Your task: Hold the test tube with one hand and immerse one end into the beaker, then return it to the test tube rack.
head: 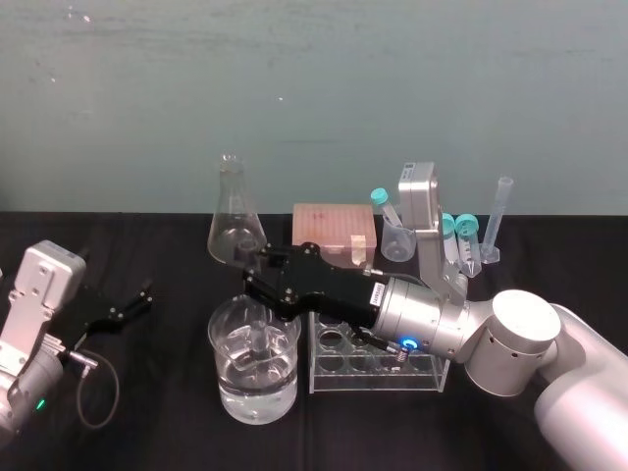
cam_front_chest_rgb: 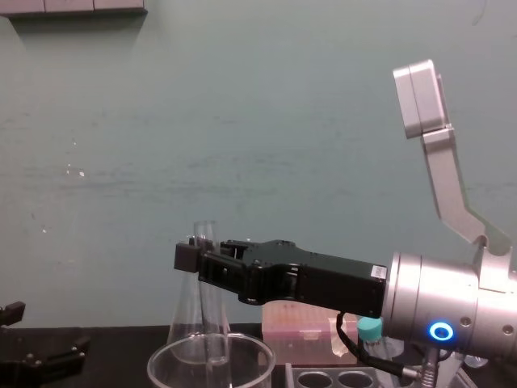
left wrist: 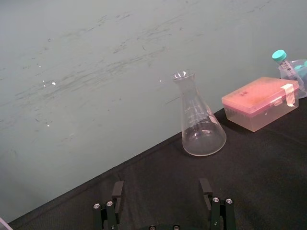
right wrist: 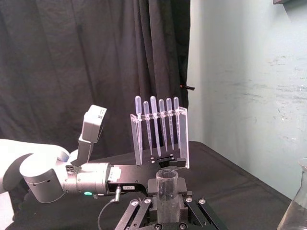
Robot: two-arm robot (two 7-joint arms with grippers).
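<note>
Right gripper (cam_front_chest_rgb: 196,254) pinches the clear glass tube (cam_front_chest_rgb: 212,325); the wrist view shows its open round mouth, the head view its lower end inside the beaker (head: 222,328). Left gripper (head: 137,300), left of the beaker, spread.

On the black worktop (head: 167,245), a flask (head: 235,211) stands left of a pink box (head: 332,228); capped tubes (head: 465,240), cup (head: 397,240) and cylinder (head: 498,221) stand right.
</note>
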